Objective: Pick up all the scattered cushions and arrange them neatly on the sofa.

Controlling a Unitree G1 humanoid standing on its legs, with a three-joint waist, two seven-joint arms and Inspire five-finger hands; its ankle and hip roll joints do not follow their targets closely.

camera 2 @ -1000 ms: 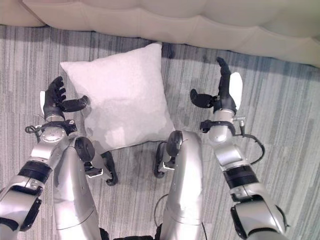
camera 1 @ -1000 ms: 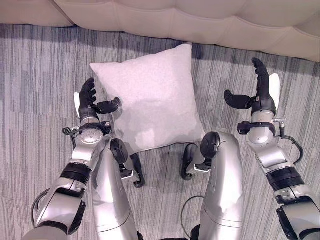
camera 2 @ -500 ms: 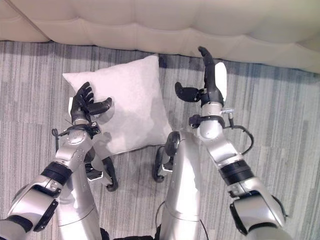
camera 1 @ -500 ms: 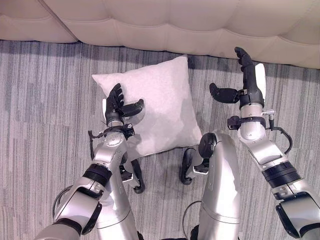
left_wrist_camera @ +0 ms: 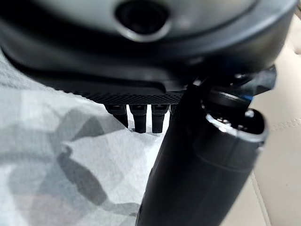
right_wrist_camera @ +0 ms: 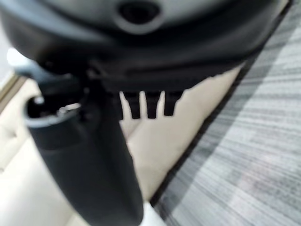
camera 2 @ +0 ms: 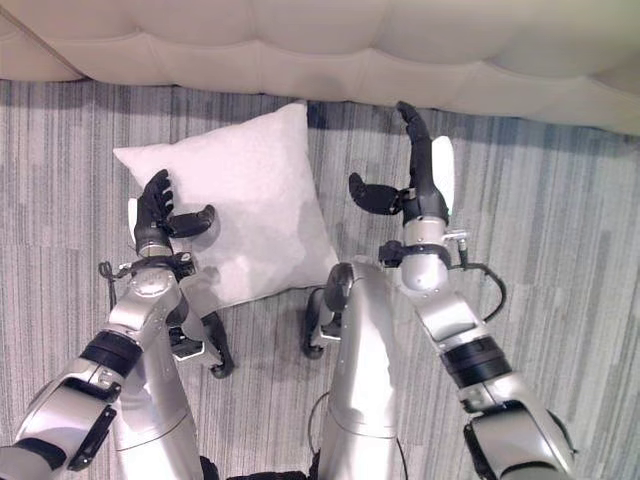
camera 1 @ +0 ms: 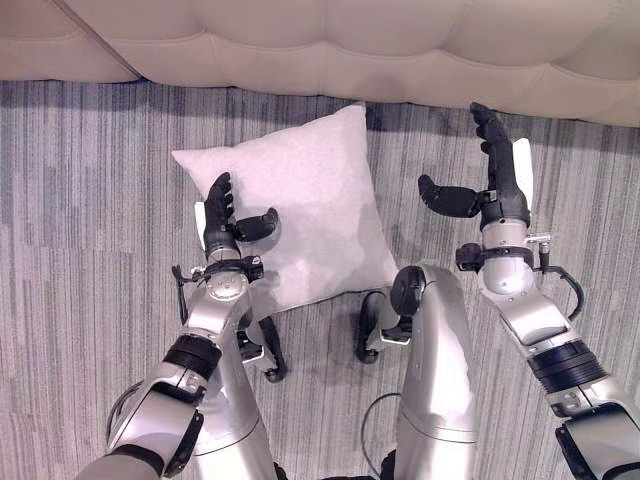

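**Cushion on the carpet at the sofa's foot, both hands spread open**

Cushion (camera 1: 290, 215), white and square, lies flat on the grey striped carpet (camera 1: 80, 230) in the left eye view, turned on the diagonal so one corner points up at the base of the beige sofa (camera 1: 320, 45) and nearly touches it. Being square, it has no clear long side; its far-to-near diagonal runs from the sofa toward the robot. The left hand (camera 1: 222, 222) sits over the cushion's left part, fingers straight and pointing toward the sofa, thumb stuck out sideways above the fabric. It grips nothing; whether the palm actually touches the cloth I cannot tell. The right hand (camera 1: 495, 190) is held above bare carpet to the right of the cushion, apart from it, fingers straight up toward the sofa and thumb pointing back at the cushion, holding nothing.

From the right eye view the layout is the same: the cushion (camera 2: 225, 205) with its far corner at the sofa's edge, the left hand (camera 2: 160, 215) over its left side, the right hand (camera 2: 415, 185) open just beside its right edge.

In the left wrist view, the left hand's fingers (left_wrist_camera: 141, 117) reach out straight over the mottled white cloth of the cushion (left_wrist_camera: 56, 155), with the thumb large in front and the sofa's beige leather beyond.

In the right wrist view, the right hand's fingers (right_wrist_camera: 148, 106) are straight too, with the thumb spread; past them lie the sofa (right_wrist_camera: 164, 141) and the striped carpet (right_wrist_camera: 254, 155).
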